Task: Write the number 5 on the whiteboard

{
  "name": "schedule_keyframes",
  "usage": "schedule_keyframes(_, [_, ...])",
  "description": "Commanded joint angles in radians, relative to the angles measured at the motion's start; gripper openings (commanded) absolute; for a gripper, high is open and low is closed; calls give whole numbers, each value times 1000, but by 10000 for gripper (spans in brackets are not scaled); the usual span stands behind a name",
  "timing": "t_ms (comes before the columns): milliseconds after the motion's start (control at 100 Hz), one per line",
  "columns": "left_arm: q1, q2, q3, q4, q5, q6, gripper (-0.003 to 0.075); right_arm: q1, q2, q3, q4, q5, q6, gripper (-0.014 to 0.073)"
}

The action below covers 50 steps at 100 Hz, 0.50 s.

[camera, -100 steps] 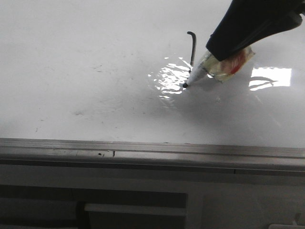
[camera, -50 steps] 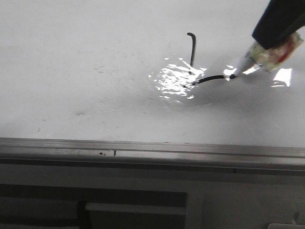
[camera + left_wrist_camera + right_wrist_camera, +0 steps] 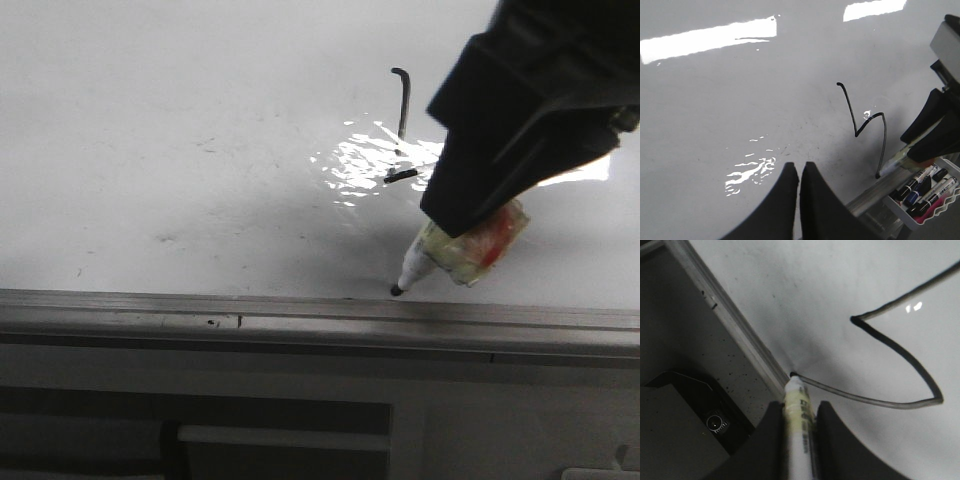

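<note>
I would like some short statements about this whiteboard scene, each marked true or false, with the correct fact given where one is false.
1. The right pincer holds a marker. True.
2. The marker tip is far from the aluminium rail. False: it sits right beside the rail.
3. The left pincer holds a second marker. False: it is shut and holds nothing.
4. The black stroke on the whiteboard runs in a zigzag down to the marker tip. True.
5. Spare markers lie in a tray past the board's edge. True.
</note>
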Motion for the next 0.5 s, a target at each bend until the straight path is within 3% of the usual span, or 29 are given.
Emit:
schedule_keyframes(0, [2, 0, -26, -23, -52, -11, -20, -16, 24, -39, -118, -27, 16, -62])
schedule_keyframes(230, [2, 0, -26, -23, -52, -11, -20, -13, -95, -163, -150, -1, -15, -63])
schedule_keyframes(490, [2, 0, -26, -23, -52, -11, -20, -54, -140, -157, -238, -41, -15, -63])
